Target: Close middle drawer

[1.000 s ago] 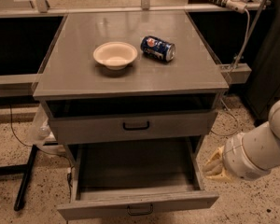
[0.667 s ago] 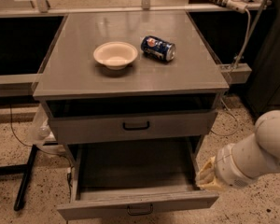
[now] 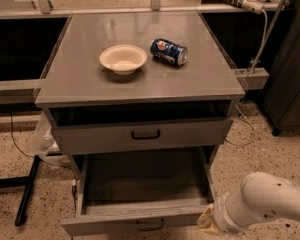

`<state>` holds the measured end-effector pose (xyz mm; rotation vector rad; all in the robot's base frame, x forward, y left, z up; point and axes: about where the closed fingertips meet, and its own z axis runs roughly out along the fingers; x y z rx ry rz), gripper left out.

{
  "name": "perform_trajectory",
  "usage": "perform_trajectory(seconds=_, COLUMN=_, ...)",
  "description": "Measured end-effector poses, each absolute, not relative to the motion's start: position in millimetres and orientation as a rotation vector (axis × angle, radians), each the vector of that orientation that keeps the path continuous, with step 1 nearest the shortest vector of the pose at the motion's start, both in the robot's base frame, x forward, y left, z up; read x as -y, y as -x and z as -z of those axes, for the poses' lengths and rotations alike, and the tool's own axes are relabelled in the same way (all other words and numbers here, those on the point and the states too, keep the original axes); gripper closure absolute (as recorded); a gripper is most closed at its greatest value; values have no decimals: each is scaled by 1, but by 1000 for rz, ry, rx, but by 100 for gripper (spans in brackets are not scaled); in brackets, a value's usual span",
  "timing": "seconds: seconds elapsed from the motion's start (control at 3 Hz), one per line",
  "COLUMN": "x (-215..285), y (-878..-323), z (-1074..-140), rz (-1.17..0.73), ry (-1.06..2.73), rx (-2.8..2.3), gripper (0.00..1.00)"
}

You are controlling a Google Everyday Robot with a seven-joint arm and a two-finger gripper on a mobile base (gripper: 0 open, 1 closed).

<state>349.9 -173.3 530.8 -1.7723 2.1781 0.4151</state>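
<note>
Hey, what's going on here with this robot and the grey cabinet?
A one-armed robot is working at a grey cabinet. The middle drawer is pulled far out and not yet closed. The gripper sits low at the drawer's front right corner, beside the front panel; whether it touches is unclear. On the cabinet top rest a white bowl and a blue can lying on its side.

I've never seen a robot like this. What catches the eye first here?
The middle drawer stands pulled far out, low in the picture. The robot's white arm shows at the lower right, its tool by that drawer's right front corner. On the cabinet top sit a white bowl and a blue can on its side.
</note>
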Motion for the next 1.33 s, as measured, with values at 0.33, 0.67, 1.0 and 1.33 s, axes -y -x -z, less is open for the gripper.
perform_trajectory(seconds=0.33, x=179, y=-365, z=-473, rz=-374, ry=1682, rx=-2188, gripper=100)
perform_trajectory(seconds=0.67, x=185, y=-388, z=-432, rz=-364, ry=1565, rx=-2189, gripper=100)
perform_trajectory(seconds=1.0, x=182, y=-411, z=-410, rz=-376, ry=1504, rx=-2158, gripper=100)
perform_trajectory(seconds=1.33, x=181, y=-412, z=-407, rz=-383, ry=1499, rx=-2159, gripper=82)
